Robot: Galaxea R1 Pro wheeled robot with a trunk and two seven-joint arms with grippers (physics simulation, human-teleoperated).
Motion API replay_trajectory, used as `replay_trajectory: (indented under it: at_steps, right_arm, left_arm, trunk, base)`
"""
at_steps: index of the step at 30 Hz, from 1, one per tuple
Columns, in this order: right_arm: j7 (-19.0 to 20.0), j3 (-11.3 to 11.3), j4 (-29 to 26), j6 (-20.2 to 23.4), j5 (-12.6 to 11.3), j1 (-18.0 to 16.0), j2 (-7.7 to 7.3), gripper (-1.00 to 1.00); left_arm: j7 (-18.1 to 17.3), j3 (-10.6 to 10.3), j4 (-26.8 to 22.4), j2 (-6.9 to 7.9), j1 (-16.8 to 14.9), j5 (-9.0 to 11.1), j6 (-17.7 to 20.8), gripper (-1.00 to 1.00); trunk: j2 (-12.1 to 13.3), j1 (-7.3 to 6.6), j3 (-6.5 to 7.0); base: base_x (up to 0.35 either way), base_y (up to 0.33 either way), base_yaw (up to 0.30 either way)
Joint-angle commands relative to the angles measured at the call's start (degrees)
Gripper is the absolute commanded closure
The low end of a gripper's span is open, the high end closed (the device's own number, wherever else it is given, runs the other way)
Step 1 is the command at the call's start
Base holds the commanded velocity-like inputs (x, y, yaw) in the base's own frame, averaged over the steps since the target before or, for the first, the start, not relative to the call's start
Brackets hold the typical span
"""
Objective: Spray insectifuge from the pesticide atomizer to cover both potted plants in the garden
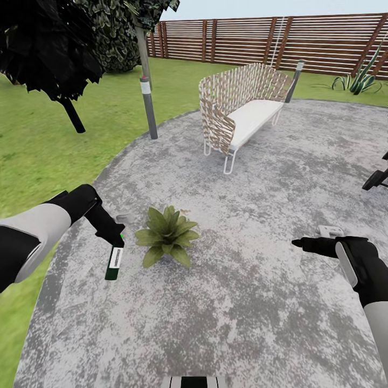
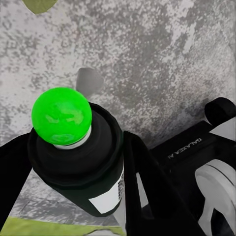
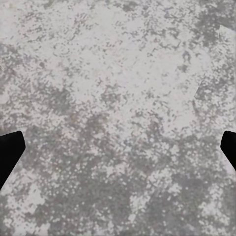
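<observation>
Black fingers [image 2: 142, 187] of the left gripper [image 1: 114, 237] clamp the cylindrical pesticide atomizer [image 1: 114, 262] beside the leafy potted plant [image 1: 167, 235], the right gripper [image 1: 302, 243] spread wide above open mottled grey patio [image 1: 258, 318].

Item count: one pesticide atomizer [image 1: 115, 262], one potted plant [image 1: 167, 235], two end effectors, the left end effector [image 1: 111, 235] and the right end effector [image 1: 297, 243], one woven bench [image 1: 242, 108], two posts [image 1: 147, 97], one striped-leaf plant [image 1: 357, 82], one slatted fence [image 1: 269, 40].
</observation>
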Motion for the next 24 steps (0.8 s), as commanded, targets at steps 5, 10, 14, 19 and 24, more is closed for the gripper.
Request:
replay_trajectory:
  at_steps: [5,10,14,19,24]
  right_arm:
    - [0.0,-0.1,0.0,0.3,-0.3,0.0,0.0,-1.0]
    - [0.0,-0.1,0.0,0.3,-0.3,0.0,0.0,-1.0]
    - [0.0,-0.1,0.0,0.3,-0.3,0.0,0.0,-1.0]
    - [0.0,-0.1,0.0,0.3,-0.3,0.0,0.0,-1.0]
    - [0.0,-0.1,0.0,0.3,-0.3,0.0,0.0,-1.0]
  left_arm:
    - [-0.5,0.2,-0.1,0.02,0.0,-0.6,0.6,1.0]
    - [-0.6,0.3,-0.1,0.02,0.0,-0.6,0.6,1.0]
    - [-0.6,0.3,-0.1,0.02,0.0,-0.6,0.6,1.0]
    - [-0.6,0.3,-0.1,0.02,0.0,-0.6,0.6,1.0]
    - [-0.6,0.2,-0.1,0.02,0.0,-0.6,0.6,1.0]
  trunk:
    - [0.0,-0.01,-0.04]
    - [0.0,-0.01,-0.04]
    - [0.0,-0.01,0.02]
    - [0.0,-0.01,0.15]
    - [0.0,-0.01,0.18]
  base:
    - [0.0,0.0,0.0]
    - [0.108,0.0,-0.003]
    - [0.309,0.0,-0.126]
    - [0.223,0.0,-0.179]
    - [0.027,0.0,-0.025]
